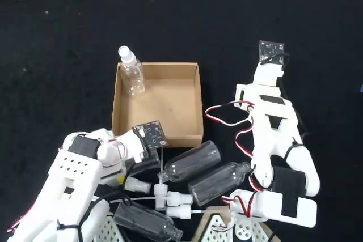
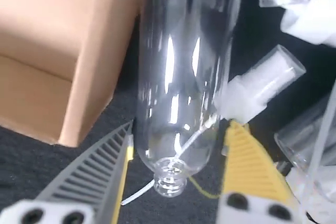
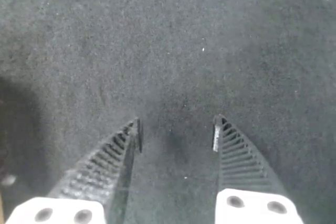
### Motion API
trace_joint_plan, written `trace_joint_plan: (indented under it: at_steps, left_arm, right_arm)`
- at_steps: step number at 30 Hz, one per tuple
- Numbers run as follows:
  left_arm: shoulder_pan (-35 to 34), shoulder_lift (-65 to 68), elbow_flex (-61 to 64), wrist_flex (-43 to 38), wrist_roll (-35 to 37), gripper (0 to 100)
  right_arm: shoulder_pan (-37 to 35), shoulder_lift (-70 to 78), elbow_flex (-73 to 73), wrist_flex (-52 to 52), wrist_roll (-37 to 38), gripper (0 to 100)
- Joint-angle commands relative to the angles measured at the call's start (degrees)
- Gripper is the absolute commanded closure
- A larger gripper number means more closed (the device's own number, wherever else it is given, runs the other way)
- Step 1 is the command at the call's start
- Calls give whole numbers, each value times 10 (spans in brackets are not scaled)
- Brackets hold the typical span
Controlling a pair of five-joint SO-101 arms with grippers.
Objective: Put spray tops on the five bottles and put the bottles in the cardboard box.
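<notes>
My left gripper [image 2: 178, 127] sits low at the cardboard box's [image 1: 157, 103] near left corner. It is open, its fingers [image 2: 105, 166] on either side of a clear topless bottle [image 2: 178, 66] lying beside the box wall [image 2: 63, 56]; I cannot tell if they touch it. A white spray top [image 2: 260, 85] lies against that bottle. One bottle with a spray top [image 1: 130, 72] leans at the box's far left corner. Three more topless bottles [image 1: 193, 161] [image 1: 218, 182] [image 1: 144, 219] lie in front of the box. My right gripper [image 3: 177, 132] is open over bare black cloth.
Loose spray tops [image 1: 138, 185] [image 1: 170, 196] [image 1: 180, 212] with thin tubes lie among the bottles near the table's front. The right arm [image 1: 272, 117] stands folded to the right of the box. Black cloth [image 1: 68, 55] covers the table, with free room at the back and left.
</notes>
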Motion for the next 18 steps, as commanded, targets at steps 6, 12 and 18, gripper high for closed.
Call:
trace_joint_plan:
  at_steps: [6, 12, 18]
  left_arm:
    - [5, -6, -64, 88, -4, 891]
    - [-9, -6, -151, 178, -4, 903]
    - [-83, -3, -233, 246, -34, 905]
  right_arm:
    - [8, -4, -32, -4, 0, 804]
    - [8, -4, -32, -4, 0, 804]
    - [8, -4, -32, -4, 0, 804]
